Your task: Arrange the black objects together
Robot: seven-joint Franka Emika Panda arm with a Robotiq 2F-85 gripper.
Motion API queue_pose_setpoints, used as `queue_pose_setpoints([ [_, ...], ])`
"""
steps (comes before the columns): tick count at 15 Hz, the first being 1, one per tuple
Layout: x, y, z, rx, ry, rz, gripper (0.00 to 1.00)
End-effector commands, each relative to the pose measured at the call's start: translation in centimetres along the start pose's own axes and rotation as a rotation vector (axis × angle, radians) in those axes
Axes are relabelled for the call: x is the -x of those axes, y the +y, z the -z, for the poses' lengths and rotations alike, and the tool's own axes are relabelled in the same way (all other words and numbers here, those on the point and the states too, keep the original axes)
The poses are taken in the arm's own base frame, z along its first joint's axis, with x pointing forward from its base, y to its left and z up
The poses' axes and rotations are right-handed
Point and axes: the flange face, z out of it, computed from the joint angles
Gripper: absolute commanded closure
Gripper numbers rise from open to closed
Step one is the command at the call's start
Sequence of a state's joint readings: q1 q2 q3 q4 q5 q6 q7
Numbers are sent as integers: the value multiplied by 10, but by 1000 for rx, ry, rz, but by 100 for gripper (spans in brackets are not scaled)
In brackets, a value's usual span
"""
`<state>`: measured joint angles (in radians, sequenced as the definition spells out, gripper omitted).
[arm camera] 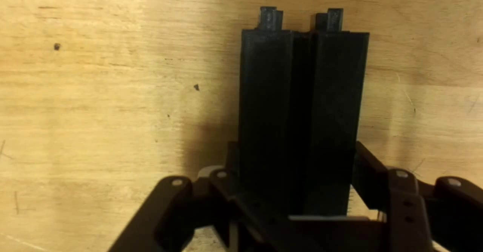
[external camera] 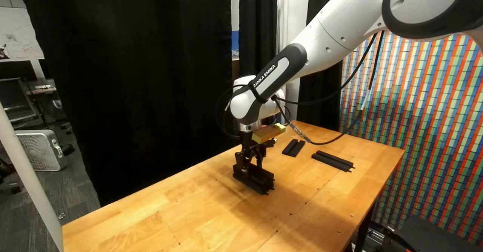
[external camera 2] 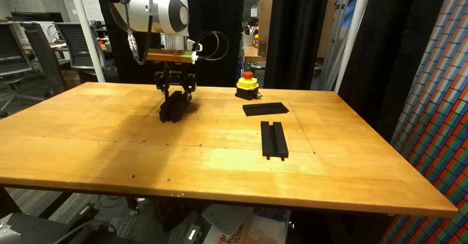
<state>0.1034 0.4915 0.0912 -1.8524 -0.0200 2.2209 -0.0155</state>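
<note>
Black curtains (external camera: 132,74) hang behind the unevenly lit wooden surface (external camera 2: 226,178), a multicoloured backdrop (external camera: 407,105) rises past its edge, a white fan (external camera: 41,150) stands on grey floor (external camera: 71,195), and in an exterior view a chair (external camera 2: 75,48) shows partly behind a white pole (external camera 2: 85,21) and a box (external camera 2: 265,25) between curtains.

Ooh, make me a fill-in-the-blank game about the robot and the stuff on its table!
The hand has the black stack between its pair of ____.
Away from that stack, ____ loose black pieces lie on the table.
The tabletop is made of ____.
The round button on the yellow-topped box is coloured ____.
Missing words: fingers; two; wood; red.
</note>
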Motion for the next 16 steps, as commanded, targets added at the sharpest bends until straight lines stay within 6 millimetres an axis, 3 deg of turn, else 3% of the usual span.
queue_pose_setpoints([
  [1, -4, -1, 5, -32, -2, -7, 54],
  [16, 3, -5, 1, -44, -1, -22, 54],
])
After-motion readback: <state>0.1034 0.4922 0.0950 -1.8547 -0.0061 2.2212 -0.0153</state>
